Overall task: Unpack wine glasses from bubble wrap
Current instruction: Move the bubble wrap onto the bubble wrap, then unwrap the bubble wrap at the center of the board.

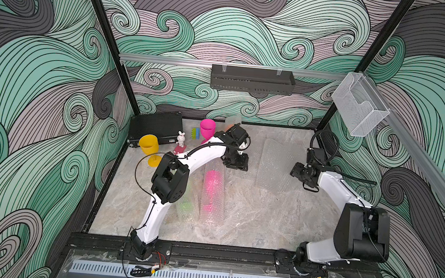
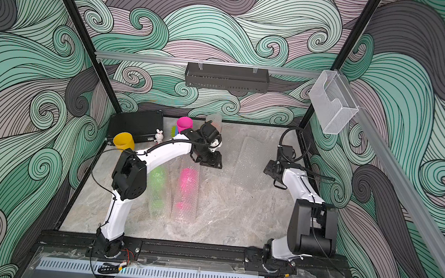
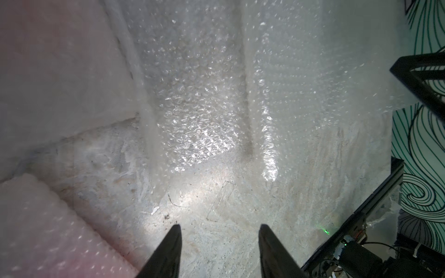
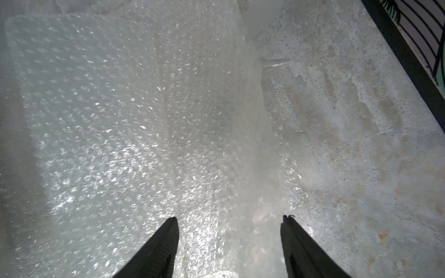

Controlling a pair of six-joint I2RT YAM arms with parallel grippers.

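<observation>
Nearest me, the green roll [image 2: 158, 186] and pink roll [image 1: 211, 188] lie together on the tabletop [image 1: 263, 225], goblets inside. Beyond, my left hand [image 3: 220, 228] hangs half open and empty over bare tabletop; my right hand [image 4: 231, 219] gapes wide above the flat sheets [image 1: 271, 163], gripping nothing. Farthest, the yellow goblet [image 1: 149, 145] and pink goblet [image 1: 207, 128] stand unwrapped, an orange roll [image 1: 232, 122] just beside the pink one. I judge the pink roll next: pinch its loose wrap edge, pin the tube with the other hand, peel slowly.

Parted right end effector [image 4: 230, 217] above bubble wrap [image 4: 108, 108]
</observation>
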